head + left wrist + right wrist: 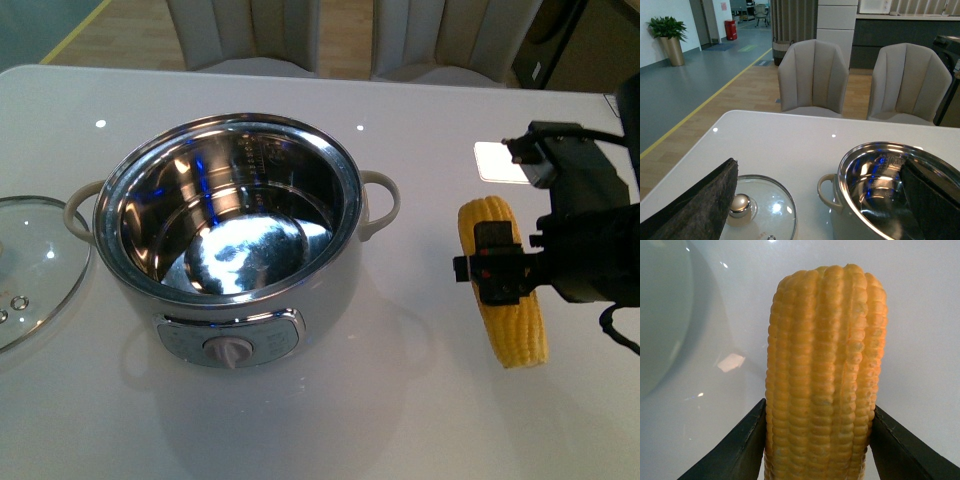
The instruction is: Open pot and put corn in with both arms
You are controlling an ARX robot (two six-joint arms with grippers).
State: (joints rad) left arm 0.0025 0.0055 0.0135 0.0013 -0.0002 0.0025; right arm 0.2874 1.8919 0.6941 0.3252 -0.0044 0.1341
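The pot (330, 290) stands uncovered mid-table, its steel bowl empty and its knob panel facing me. My right gripper (500, 265) is shut on the corn (520, 335), holding it just to the right of the pot, well above the table. In the right wrist view the corn (825, 365) sits clamped between both black fingers (735, 450), and the right gripper (819, 407) grips its middle. My left gripper (818, 165) is open and empty, held up high. It is out of the front view.
The glass lid (30, 270) lies flat on the white table (400, 420) left of the pot. Two grey chairs (812, 75) stand behind the table's far edge. A bright light patch (500, 160) lies on the table at the right.
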